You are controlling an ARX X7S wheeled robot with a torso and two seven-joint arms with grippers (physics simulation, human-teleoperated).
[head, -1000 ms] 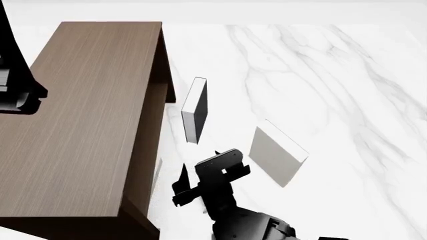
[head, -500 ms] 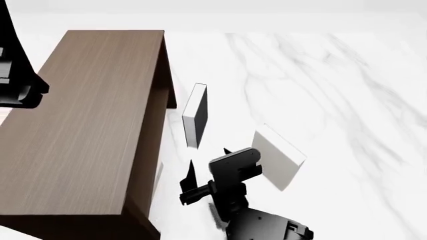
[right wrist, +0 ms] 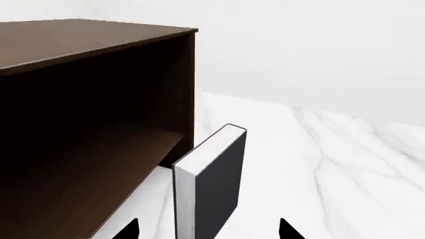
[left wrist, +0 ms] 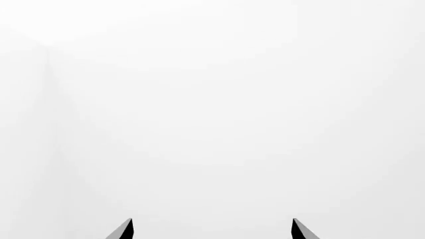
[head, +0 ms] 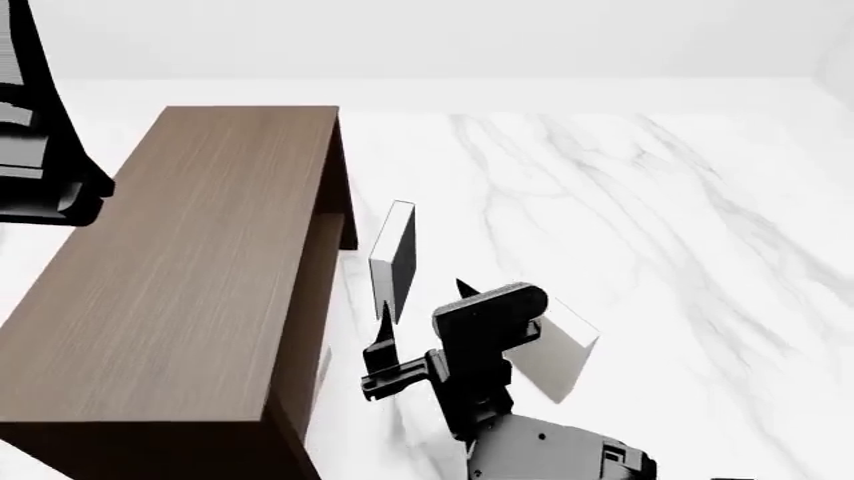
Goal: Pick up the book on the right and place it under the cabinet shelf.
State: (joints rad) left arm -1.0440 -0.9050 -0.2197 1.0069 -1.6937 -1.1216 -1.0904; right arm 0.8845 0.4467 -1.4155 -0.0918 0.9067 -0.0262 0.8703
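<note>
Since 1 second ago your right gripper (head: 420, 335) has risen in the head view, so its black wrist block now covers the near corner of the book (head: 558, 348), which was clear of it before. The view itself has tilted up, showing more of the pale back wall (head: 441, 40).

Nearest you, that gripper's 2 dark fingertips (right wrist: 126, 230) stand well apart in its wrist view, jaws wide and holding nothing. Directly between them stands the upright book (right wrist: 216, 186), white-edged with a dark grey face, a thin rectangular slab on end.

The task's book, a plain white slab tilted on the marble, lies just to the right of the gripper, partly hidden behind its wrist; you cannot tell whether they touch.

To the gripper's left is the cabinet shelf (head: 174, 270), a long box of dark-brown wood grain. Its open side faces the gripper, and the right wrist view shows a deep shadowed recess (right wrist: 86, 144) with 1 flat inner board and nothing visible on it.

Beyond, white marble floor (head: 641, 220) with grey veins runs to the wall.

Your left gripper (left wrist: 211, 230) hangs high at the far left, its 2 tips spread wide over blank white.
</note>
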